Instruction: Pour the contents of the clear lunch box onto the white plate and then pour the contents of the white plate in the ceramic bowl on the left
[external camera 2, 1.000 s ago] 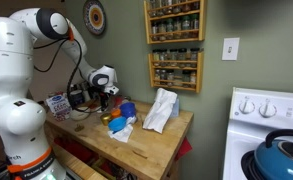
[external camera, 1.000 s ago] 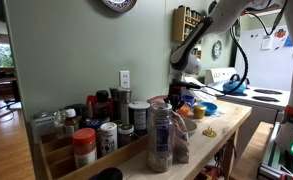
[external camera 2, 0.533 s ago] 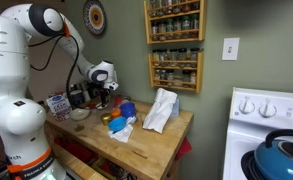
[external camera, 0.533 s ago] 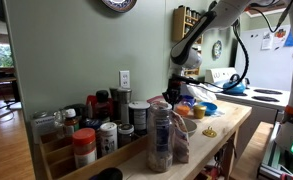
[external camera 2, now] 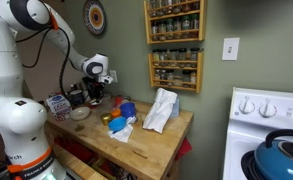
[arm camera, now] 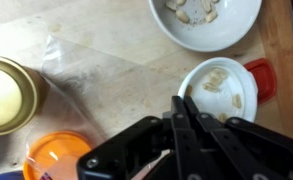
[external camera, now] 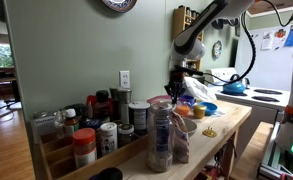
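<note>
Wood counter [external camera: 231, 125] in an exterior view, the gripper [external camera: 180, 82] hanging above its far end. In an exterior view a pale bowl [external camera 2: 79, 113] sits below the arm. Wrist view: fingers pressed together (nothing visible between them), white plate [arm camera: 206, 15] with food pieces just beyond, small white dish [arm camera: 218, 88] beside a red lid [arm camera: 261, 78].

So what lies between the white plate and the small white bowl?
Nothing; the wrist view shows only bare wooden counter between white plate and small white bowl.
</note>
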{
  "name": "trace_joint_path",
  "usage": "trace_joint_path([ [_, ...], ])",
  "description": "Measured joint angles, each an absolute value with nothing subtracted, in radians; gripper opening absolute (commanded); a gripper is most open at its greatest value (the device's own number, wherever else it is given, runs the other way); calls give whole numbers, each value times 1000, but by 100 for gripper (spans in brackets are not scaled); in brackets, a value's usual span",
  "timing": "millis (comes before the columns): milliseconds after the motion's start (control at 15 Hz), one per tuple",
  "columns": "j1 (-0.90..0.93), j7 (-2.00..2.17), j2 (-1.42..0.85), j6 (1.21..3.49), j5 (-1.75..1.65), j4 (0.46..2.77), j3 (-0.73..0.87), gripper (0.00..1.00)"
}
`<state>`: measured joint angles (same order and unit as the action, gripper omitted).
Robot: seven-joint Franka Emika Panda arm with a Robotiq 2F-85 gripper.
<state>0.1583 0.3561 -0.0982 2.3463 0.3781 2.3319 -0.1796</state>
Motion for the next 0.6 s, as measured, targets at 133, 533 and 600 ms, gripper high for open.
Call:
trace_joint_path([
  [133, 176, 382, -45, 2248, 353, 2335, -187, 1],
  [533, 185, 383, -16, 2187, 354, 2330, -194, 1],
  [600, 185, 383, -18, 2187, 354, 2330, -194, 1],
])
